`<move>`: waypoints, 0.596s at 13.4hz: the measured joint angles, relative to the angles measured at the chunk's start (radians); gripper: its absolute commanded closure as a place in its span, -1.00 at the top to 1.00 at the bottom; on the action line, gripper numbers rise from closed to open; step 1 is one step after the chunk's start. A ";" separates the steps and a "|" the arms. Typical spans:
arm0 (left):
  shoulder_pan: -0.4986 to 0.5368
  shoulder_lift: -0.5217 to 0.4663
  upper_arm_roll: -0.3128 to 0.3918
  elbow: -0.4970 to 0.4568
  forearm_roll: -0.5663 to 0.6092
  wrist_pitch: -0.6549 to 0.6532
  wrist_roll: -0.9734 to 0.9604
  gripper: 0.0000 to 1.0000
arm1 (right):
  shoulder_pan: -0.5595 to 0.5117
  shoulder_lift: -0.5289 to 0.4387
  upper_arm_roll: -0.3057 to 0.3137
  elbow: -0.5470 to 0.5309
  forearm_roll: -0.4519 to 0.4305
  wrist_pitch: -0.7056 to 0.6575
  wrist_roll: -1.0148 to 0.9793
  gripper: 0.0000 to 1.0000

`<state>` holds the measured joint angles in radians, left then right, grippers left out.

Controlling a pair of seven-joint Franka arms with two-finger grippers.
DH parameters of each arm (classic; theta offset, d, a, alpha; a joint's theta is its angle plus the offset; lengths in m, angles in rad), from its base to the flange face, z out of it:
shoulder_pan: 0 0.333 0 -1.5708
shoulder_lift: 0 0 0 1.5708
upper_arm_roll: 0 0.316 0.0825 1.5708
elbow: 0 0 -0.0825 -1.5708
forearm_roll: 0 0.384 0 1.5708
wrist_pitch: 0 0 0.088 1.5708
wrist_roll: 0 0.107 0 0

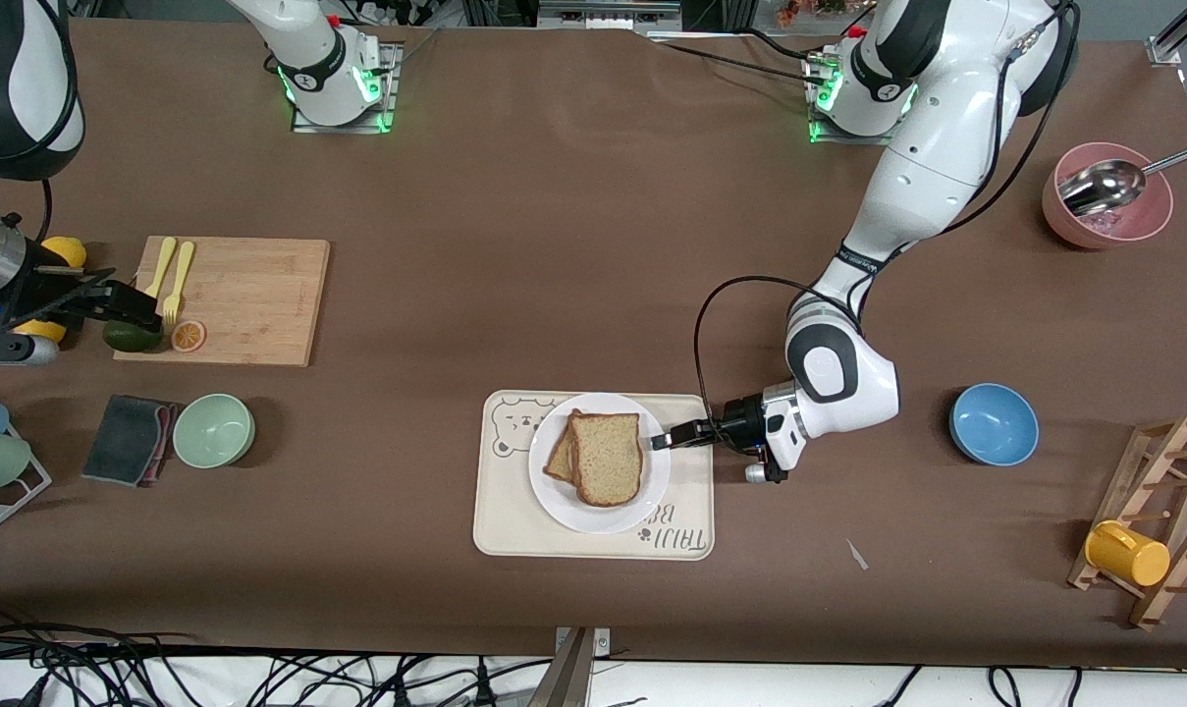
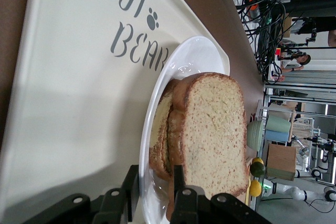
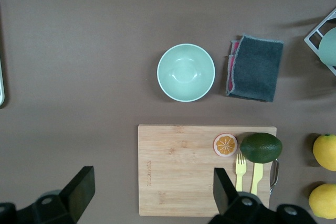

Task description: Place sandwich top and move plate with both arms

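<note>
Front: sandwich top [image 1: 608, 457] sits on the lower slice on the plate [image 1: 652, 486], itself on the bear tray [image 1: 514, 530]. Left hand [image 1: 664, 438] is at the plate's edge toward the left arm's end.

Left wrist: fingers [image 2: 180, 192] slightly apart, over the plate's rim beside the bread, not clamped.

Right wrist: right hand [image 3: 152, 192] spread wide, empty, waiting over the cutting board [image 3: 178, 171].

Placing looks done; next, both hands need to take the plate rim.

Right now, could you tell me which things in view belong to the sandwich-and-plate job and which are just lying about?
In use:
- sandwich top, lying on the lower slice
- plate, on the bear tray
- left gripper, at the plate's rim
- right gripper, open, waiting over the cutting board

Lying about:
- green bowl
- blue bowl
- grey cloth
- pink bowl
- yellow cup
</note>
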<state>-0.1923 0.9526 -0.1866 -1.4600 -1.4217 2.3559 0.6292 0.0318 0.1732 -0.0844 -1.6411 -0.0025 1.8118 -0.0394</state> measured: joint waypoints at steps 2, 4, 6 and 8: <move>0.006 0.000 0.000 0.000 0.032 0.000 0.000 -0.25 | 0.000 0.000 0.000 0.000 0.000 0.000 0.000 1.00; 0.011 0.000 0.000 0.001 0.047 0.000 0.000 -0.25 | 0.000 0.000 0.000 0.000 0.000 0.000 0.000 1.00; 0.017 -0.002 0.000 0.005 0.047 0.001 0.001 -0.26 | 0.000 0.000 0.000 0.000 0.000 0.000 0.000 1.00; 0.022 -0.010 0.000 0.005 0.047 0.001 0.001 -0.25 | 0.000 0.000 0.000 0.000 0.000 0.001 0.000 1.00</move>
<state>-0.1702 0.9423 -0.1863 -1.4555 -1.3749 2.3571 0.6300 0.0317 0.1732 -0.0844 -1.6411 -0.0025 1.8125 -0.0393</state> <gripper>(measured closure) 0.626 0.000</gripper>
